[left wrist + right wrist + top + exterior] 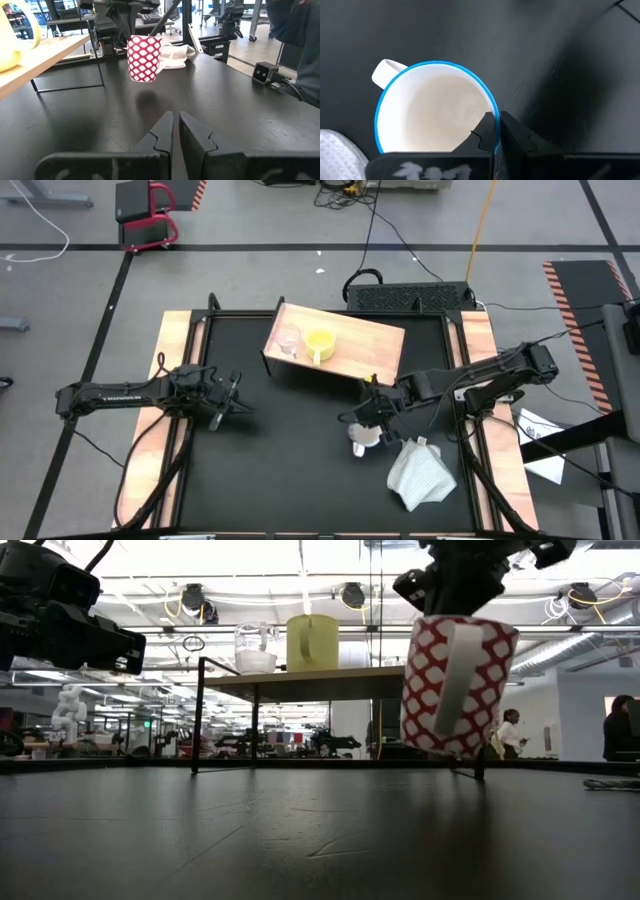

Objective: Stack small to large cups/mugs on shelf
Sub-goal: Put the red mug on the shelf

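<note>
Just near of the shelf (335, 343), right of centre, the right end effector (363, 432) pinches the patterned mug (457, 685) by its rim, lifted off the tabletop (290, 470), upright, the shelf lying far-left of it.

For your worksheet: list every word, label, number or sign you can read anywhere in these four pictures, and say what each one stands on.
Readable text: none.
Left arm: pale lettering along its side in the high view, too small to read.
Left gripper and right gripper: pale marks on their bodies in the wrist views, too blurred to read.
Red-and-white patterned mug, clamped at its rim by the right gripper: a lattice pattern only, no lettering.
Yellow mug and glass cup on the shelf: no visible label.
</note>
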`<state>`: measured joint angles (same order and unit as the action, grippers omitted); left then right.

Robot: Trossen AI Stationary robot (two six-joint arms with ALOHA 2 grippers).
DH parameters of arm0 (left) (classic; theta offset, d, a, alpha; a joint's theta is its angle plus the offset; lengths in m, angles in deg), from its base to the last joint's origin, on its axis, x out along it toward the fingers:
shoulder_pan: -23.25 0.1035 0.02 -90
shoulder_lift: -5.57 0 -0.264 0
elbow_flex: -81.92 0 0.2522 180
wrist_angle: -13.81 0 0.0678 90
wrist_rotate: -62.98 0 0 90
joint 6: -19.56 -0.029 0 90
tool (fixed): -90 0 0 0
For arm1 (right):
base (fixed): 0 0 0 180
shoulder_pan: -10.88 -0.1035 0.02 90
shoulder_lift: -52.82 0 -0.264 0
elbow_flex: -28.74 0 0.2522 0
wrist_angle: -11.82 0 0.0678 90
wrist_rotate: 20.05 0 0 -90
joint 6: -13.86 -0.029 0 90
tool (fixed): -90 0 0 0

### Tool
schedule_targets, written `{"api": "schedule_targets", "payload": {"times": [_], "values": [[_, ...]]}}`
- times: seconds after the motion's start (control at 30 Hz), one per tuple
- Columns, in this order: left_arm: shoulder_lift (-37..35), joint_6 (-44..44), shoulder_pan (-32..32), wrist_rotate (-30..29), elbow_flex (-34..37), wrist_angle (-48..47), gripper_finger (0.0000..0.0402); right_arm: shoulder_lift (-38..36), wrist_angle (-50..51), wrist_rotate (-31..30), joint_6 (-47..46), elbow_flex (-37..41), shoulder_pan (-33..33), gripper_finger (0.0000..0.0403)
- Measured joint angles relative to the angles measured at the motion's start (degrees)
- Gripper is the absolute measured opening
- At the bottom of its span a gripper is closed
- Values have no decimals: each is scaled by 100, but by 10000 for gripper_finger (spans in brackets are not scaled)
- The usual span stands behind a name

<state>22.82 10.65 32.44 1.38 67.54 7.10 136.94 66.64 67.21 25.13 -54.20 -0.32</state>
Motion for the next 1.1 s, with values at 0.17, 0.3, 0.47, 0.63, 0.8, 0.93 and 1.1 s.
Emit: {"api": "schedule_targets", "payload": {"times": [0.17,0.3,0.47,0.63,0.8,0.93,1.1], "values": [[0,0,0,0,0,0,33,-3,123,7,12,-290,6,3],[0,-2,0,0,0,0,33,-6,286,108,13,-522,88,3],[-2,-2,0,0,0,0,33,-6,406,332,55,-667,211,3],[-1,-8,0,0,0,1,33,-7,711,469,9,-694,403,3],[-2,-14,1,0,0,1,33,-6,977,662,-2,-694,633,3],[-2,-107,2,0,0,0,33,-6,1266,835,2,-831,784,3],[-2,-149,4,2,0,0,33,-6,1595,804,34,-1282,857,3]]}}
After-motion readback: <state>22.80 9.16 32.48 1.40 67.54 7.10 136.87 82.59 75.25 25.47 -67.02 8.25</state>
